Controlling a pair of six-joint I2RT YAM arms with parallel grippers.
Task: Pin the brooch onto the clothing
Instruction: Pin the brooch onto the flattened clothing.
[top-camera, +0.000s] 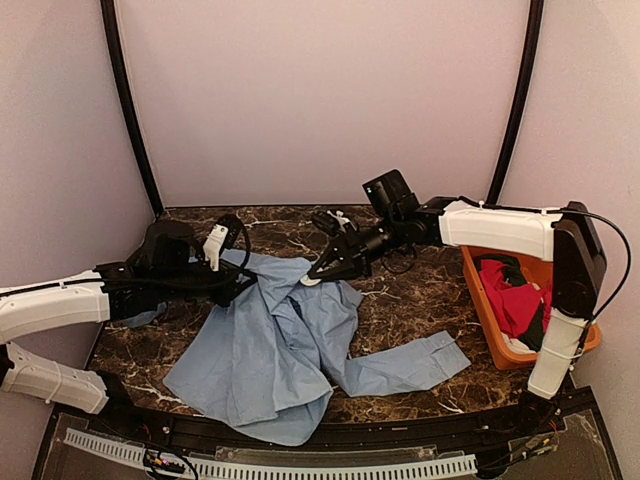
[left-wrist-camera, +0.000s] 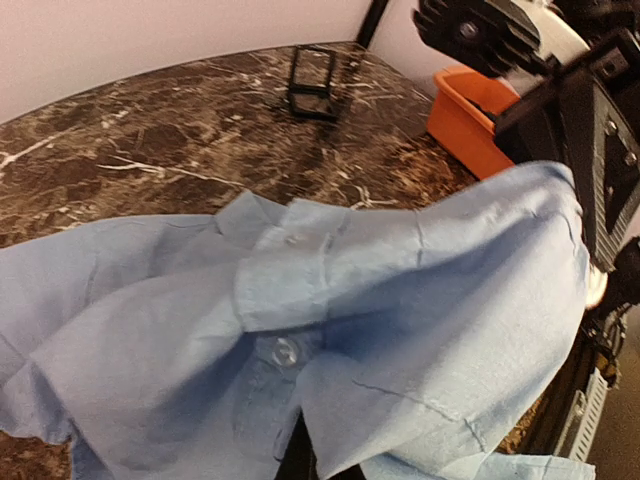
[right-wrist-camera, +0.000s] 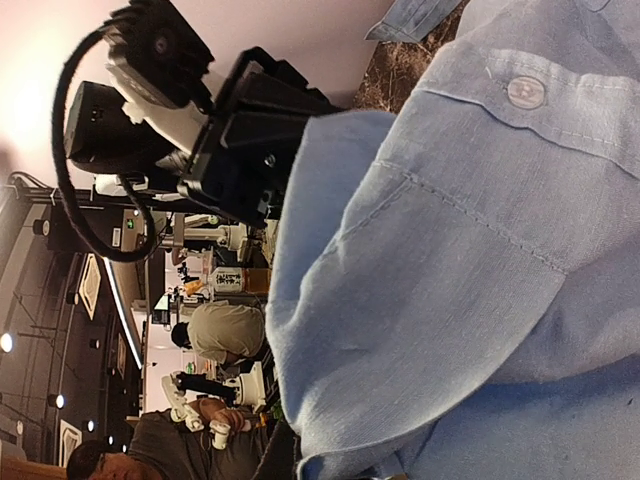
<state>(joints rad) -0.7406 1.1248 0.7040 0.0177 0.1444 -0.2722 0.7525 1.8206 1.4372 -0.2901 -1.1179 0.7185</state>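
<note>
- Top external: left jaws gripped a raised shirt (top-camera: 270, 350) fold.
- Nearby, right jaws pinched the pale brooch (top-camera: 310, 282); its pin needed taut cloth.

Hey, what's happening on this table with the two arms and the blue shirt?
Two robot arms are working on a light blue shirt lying crumpled on the marble table. The job is to pin a brooch to it. The left fingers are shut on the cloth at its left edge. The right fingers, also shut, sit at a raised fold, with a small pale thing at their tip, too small to identify. A red garment lies in the orange bin, untouched.
</note>
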